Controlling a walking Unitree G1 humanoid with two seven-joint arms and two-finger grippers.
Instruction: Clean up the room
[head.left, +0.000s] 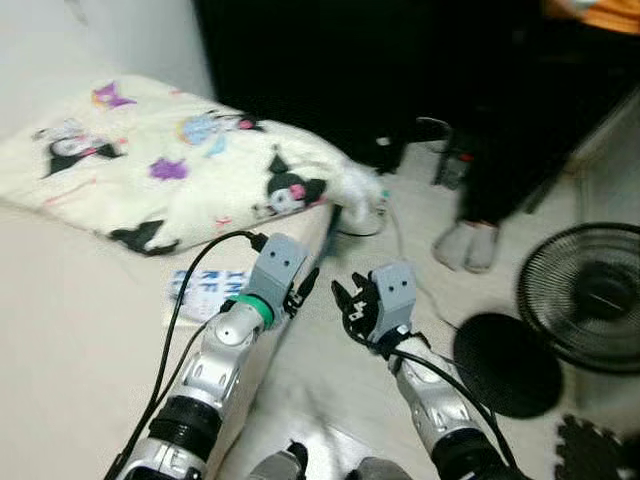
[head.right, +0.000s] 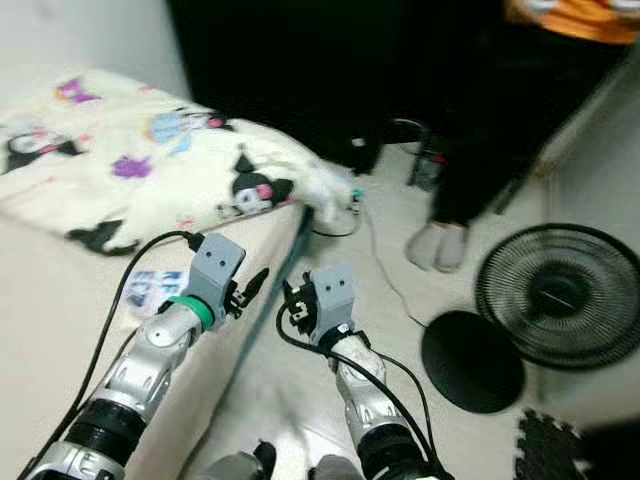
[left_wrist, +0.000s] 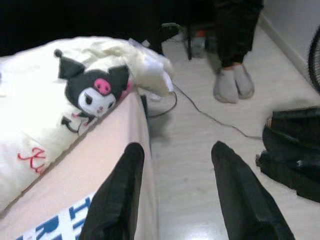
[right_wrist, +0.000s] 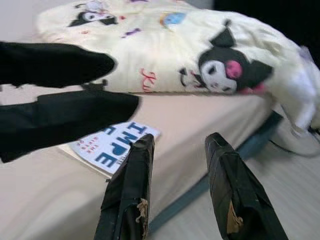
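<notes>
- Both sets of jaws stand apart with nothing between them; you can check this in each wrist view.
- Left eye view: your left gripper (head.left: 305, 285) sits over the near edge of the bed (head.left: 60, 340), just right of a white booklet with blue letters (head.left: 205, 285) lying flat on the sheet.
- Same view: your right gripper (head.left: 350, 300) hangs over the floor (head.left: 330, 390) just beside the bed edge, close to the left one.
- Far left on the bed you have a cream blanket with cartoon prints (head.left: 170, 170), bunched up, its right end spilling over the bed corner.
- Right eye view: a black fan (head.right: 560, 295) stands on the floor at right, a black round disc (head.right: 472, 360) near it, a person's grey-socked feet (head.right: 438, 245) farther back, a thin cable (head.right: 385, 270) running along the floor.
- Left wrist view: fingers (left_wrist: 117, 195) frame the bed edge and pale floor; blanket beyond, socked feet farther off.
- Right wrist view: fingers (right_wrist: 127, 195) point at the bed side; booklet just past them on the sheet, blanket behind it, left gripper's black fingers above the booklet.
</notes>
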